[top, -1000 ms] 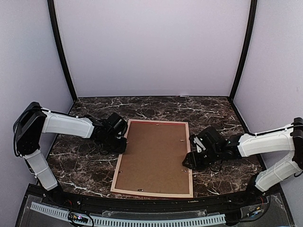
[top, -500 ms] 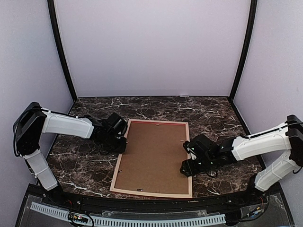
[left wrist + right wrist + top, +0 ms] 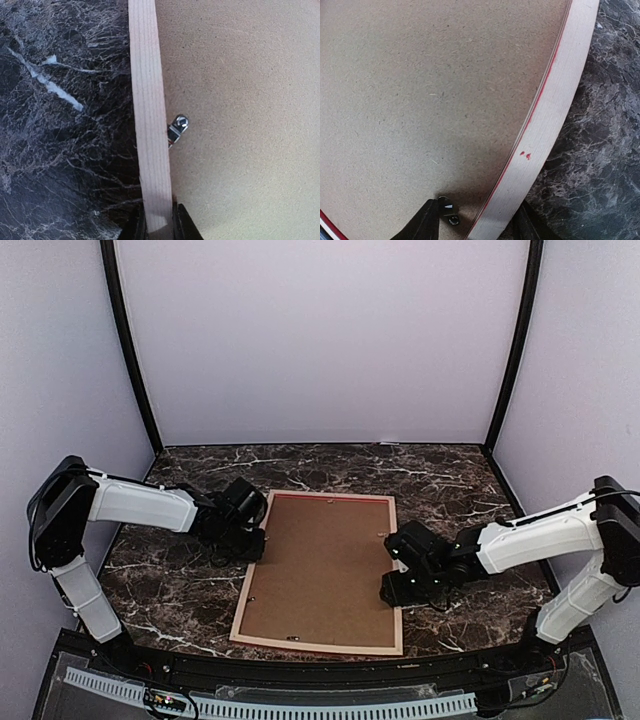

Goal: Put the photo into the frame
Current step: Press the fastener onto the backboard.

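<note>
While lying back-up on dark, white-veined marble tabletop (image 3: 450,480), shown as large thin-railed rectangular picture frame (image 3: 150,125): pale straight-grained wood on back and edges, bright red only as a thin line along the inner lip. Filled edge to edge by plain brown fibreboard backing board (image 3: 325,570), matte and finely speckled, pinned by small shiny metal turn clips (image 3: 177,127). Long axis running away from the arm bases, near end skewed slightly leftward.

Left gripper (image 3: 159,227) clenched across the frame's left long rail, one finger on either face, just nearer than one clip. Right gripper (image 3: 477,222) straddling the frame's right long rail, opposite but nearer, not yet clamped: inner finger over the board beside a second clip, with daylight between finger and rail.

Nearer on the right side than on the left; any lift or turn-over judged to hinge on this paired grip across the short axis.

Dark brown-red photo nowhere in view; whether beneath the board, cannot tell.
</note>
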Robot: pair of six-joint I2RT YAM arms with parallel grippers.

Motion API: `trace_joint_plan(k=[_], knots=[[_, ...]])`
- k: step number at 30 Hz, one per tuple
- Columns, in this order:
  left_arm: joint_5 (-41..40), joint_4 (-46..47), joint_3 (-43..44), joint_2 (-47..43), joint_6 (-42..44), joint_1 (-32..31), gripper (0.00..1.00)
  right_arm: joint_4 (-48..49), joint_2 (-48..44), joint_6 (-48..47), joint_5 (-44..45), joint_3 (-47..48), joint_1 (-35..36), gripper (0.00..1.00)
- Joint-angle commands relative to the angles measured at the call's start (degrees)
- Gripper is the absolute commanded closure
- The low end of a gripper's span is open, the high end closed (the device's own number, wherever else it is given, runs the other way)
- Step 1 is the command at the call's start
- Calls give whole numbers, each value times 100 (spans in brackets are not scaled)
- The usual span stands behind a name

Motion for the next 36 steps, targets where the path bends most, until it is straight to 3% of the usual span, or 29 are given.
trace_joint_plan(k=[1, 13, 28, 32, 36], knots=[[186, -113, -131, -60, 179, -40, 89, 2, 387, 142, 287, 161, 19, 52], [257, -71, -184, -64, 154, -41, 89, 86, 486, 192, -120, 115, -291, 68], [258, -54, -248, -49, 122, -39, 89, 294, 474, -146, -914, -124, -573, 79], [264, -24, -281, -75, 90, -39, 89, 346, 443, -295, -1147, -133, -706, 79], [293, 20, -320, -97, 43, -37, 89, 487, 310, -383, -1414, -134, -939, 67]])
